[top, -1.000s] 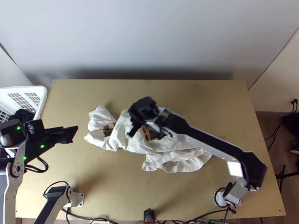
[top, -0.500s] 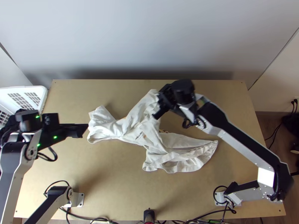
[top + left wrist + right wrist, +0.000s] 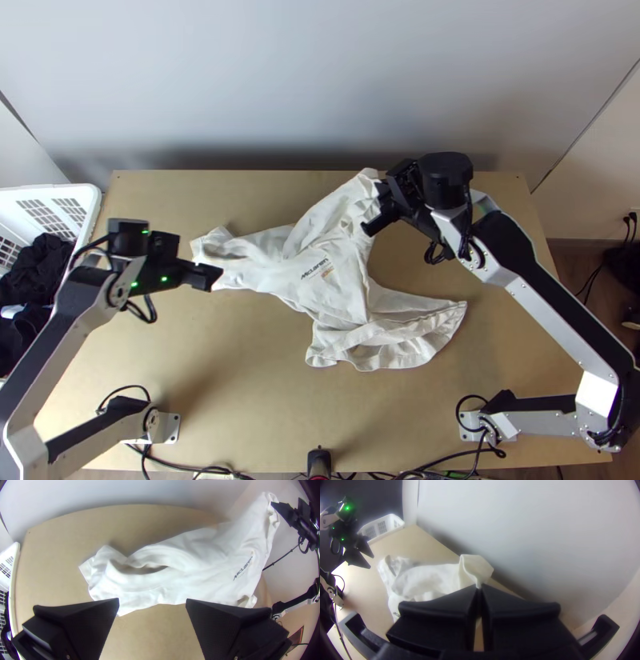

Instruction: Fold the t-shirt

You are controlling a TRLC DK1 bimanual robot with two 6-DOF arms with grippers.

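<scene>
Closest to me, wood desk (image 3: 256, 376) lies between the t-shirt's (image 3: 324, 280) loose, rumpled near end and my near edge, so I judge that drawing cloth my way is the easy direction.

Farther in, my left end effector (image 3: 152, 600) is spread wide at the bunched left end of the t-shirt, nothing pinched. I'd want it low and square to that end before closing, taking a proper edge rather than a random crease, though I can't tell which edge is a sleeve and which a hem. The middle lies twisted, small print facing up.

Farther still, my right end effector (image 3: 479, 588) is pressed together on a bit of the t-shirt, a small flap standing past the fingertips, the cloth rising to it near the desk's far edge. With so slim a hold, I'd pull smoothly; a jerk could lose it. Once both ends are pinched, draw them apart gently, then lay the t-shirt flat nearer me before any fold.

The wall (image 3: 320, 88) stands just behind that far edge, so I'd avoid pushing outward there. The white basket (image 3: 88, 210) sits at the desk's left edge; swinging the left arm wide risks bumping it.
</scene>
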